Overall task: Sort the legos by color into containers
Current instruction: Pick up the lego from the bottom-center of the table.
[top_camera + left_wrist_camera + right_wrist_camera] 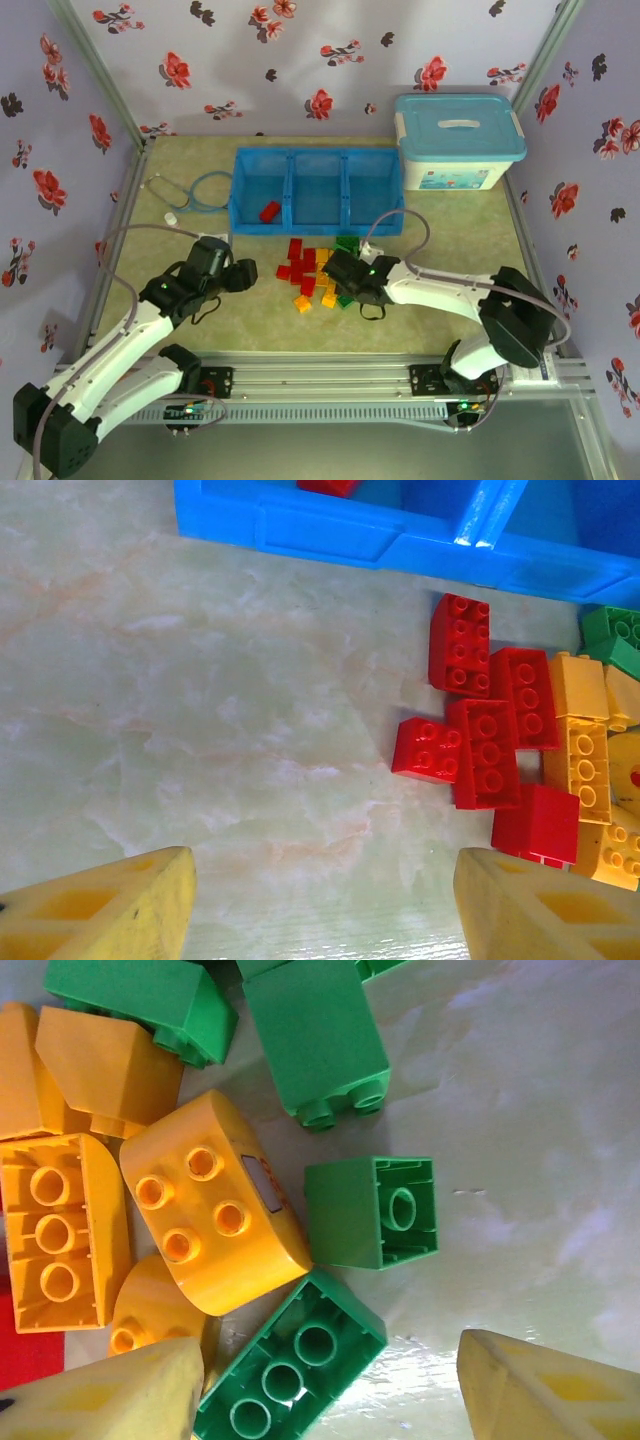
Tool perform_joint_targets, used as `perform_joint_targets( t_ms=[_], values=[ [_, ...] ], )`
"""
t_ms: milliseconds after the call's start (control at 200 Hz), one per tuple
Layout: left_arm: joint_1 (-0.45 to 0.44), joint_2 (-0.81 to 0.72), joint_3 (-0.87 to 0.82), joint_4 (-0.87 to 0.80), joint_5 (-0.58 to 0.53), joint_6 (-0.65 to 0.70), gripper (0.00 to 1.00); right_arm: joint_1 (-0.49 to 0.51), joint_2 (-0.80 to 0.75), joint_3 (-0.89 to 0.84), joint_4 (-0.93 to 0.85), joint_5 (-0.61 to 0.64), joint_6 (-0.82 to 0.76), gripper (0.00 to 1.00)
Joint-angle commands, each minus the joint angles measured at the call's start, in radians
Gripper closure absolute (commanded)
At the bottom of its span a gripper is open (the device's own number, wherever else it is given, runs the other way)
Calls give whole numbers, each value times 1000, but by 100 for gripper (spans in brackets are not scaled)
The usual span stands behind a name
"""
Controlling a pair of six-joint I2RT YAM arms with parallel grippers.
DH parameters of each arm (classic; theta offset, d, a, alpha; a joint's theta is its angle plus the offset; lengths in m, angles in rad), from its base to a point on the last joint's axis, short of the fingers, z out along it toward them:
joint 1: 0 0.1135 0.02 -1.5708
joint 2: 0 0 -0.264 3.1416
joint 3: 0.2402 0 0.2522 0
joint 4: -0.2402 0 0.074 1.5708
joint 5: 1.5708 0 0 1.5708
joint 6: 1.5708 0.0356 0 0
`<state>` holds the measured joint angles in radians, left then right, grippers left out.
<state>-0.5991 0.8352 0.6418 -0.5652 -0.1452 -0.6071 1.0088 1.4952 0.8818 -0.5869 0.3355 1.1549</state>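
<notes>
our right pincer (pixel 325 1370) hangs spread and empty over the small plastic legos (pixel 318 272) heaped on the pale surface (pixel 260 325); an upturned green brick (pixel 290 1365) lies slantwise between its fingers (pixel 110 1400). our left pincer (pixel 325 880), also spread, sits left of the red bricks (pixel 485 725).

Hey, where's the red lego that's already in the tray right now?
In the top view, the red lego lies in the leftmost compartment of the blue tray, near its front wall, just beyond the loose pile.
</notes>
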Motion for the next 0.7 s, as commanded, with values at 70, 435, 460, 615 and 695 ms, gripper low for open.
perform_joint_targets(
  t_ms=[70, 435, 460, 615, 695],
  values=[
    [-18, -14, -15, -3, -14, -27, 32, 11, 40, 7, 57, 44, 114, 35],
    [-28, -14, -28, 4, -24, -35, 33, 21, 56, -42, 101, 51, 179, 41],
    [-30, -14, -29, 5, -24, -34, 33, 22, 57, -46, 105, 54, 186, 41],
    [-34, -13, -35, 9, -28, -37, 33, 31, 66, -64, 117, 60, 211, 41],
    [-37, -14, -40, 13, -30, -40, 33, 33, 80, -69, 127, 55, 214, 41]
  ],
)
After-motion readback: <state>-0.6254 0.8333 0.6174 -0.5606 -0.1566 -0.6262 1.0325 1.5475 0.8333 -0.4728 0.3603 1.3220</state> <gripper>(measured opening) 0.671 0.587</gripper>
